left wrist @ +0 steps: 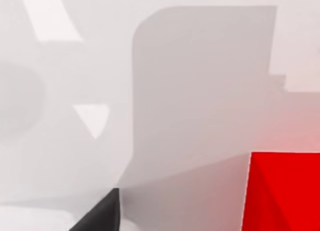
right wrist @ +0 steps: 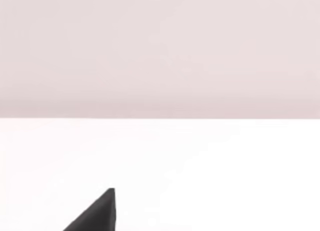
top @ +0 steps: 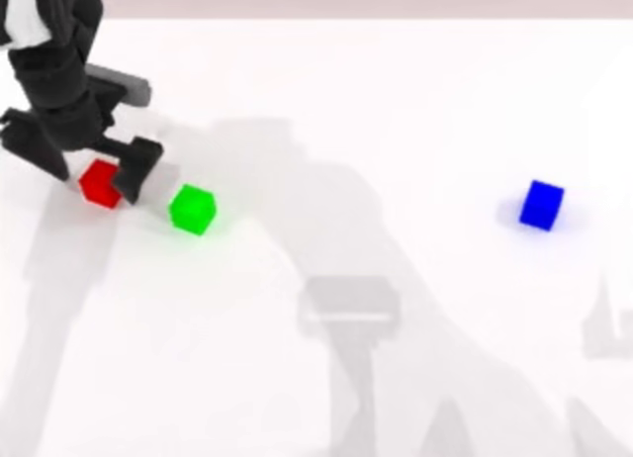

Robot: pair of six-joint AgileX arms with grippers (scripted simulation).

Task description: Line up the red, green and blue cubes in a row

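Left gripper [top: 102, 185] near the worktop's [top: 396, 111] left edge, fingers straddling the red cube [top: 99, 184]; whether they pinch it cannot be told. Green cube [top: 192, 209] just beside; blue cube [top: 542, 204] well apart, toward the right edge.

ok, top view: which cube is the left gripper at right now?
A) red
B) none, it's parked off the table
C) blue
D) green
A. In the top view the left gripper is down at the red cube, a dark finger on either side of it; the green cube sits just to its right, apart, and the blue cube lies far right.
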